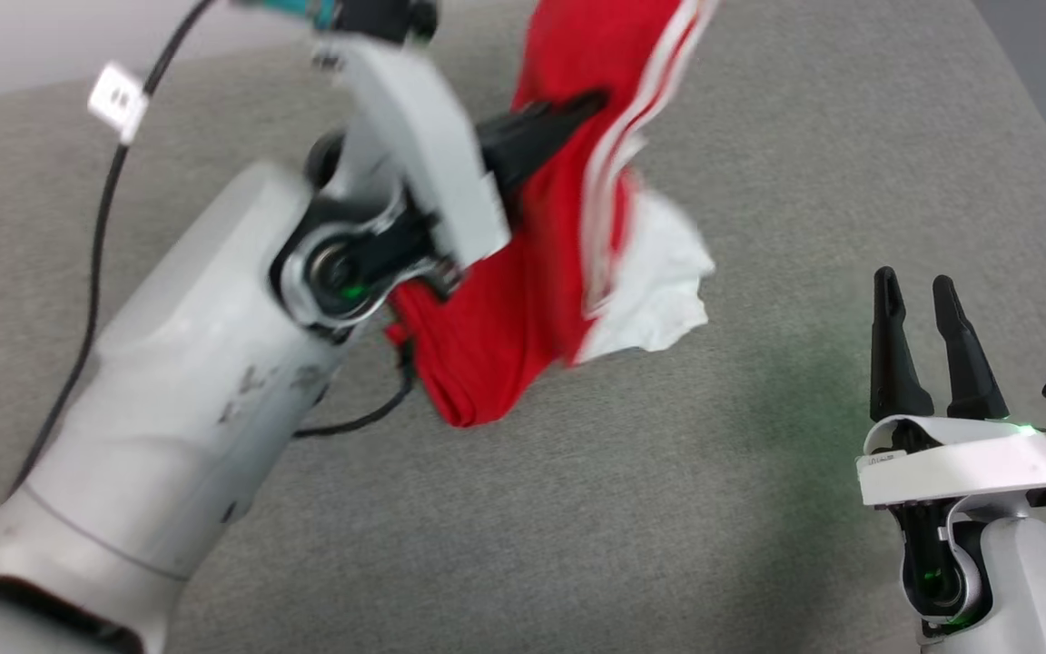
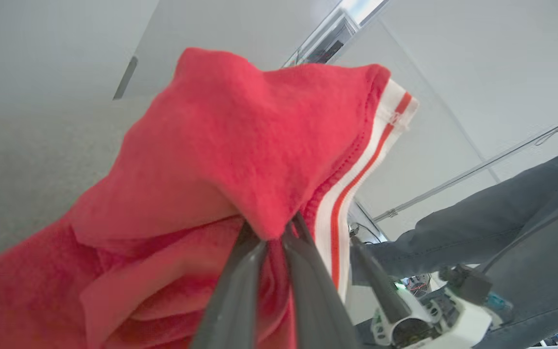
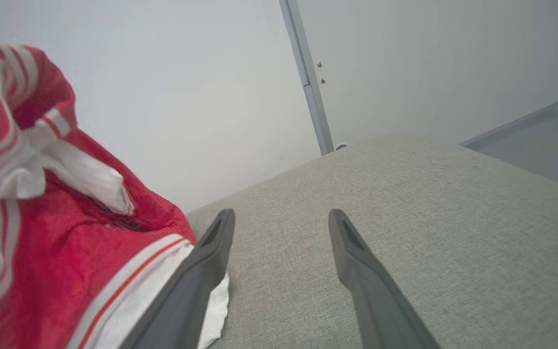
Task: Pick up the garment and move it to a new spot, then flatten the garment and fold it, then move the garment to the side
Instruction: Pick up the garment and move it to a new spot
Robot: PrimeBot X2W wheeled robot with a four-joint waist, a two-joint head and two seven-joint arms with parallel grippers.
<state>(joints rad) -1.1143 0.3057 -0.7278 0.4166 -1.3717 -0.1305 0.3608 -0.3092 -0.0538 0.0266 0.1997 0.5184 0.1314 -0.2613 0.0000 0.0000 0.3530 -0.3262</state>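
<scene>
Left gripper [image 2: 273,236] pinches the garment [image 1: 505,300], apparently raised.

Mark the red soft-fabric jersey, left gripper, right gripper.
red soft-fabric jersey [image 1: 487,336], head view, lower red fold.
left gripper [image 2: 273,235], left wrist view, between fingertips.
right gripper [image 3: 281,215], right wrist view, between fingertips.

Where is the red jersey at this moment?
In the head view the red jersey hangs bunched at the upper centre, pinched by the left gripper over the grey fabric surface. The open right gripper stands apart from it at the lower right.
</scene>
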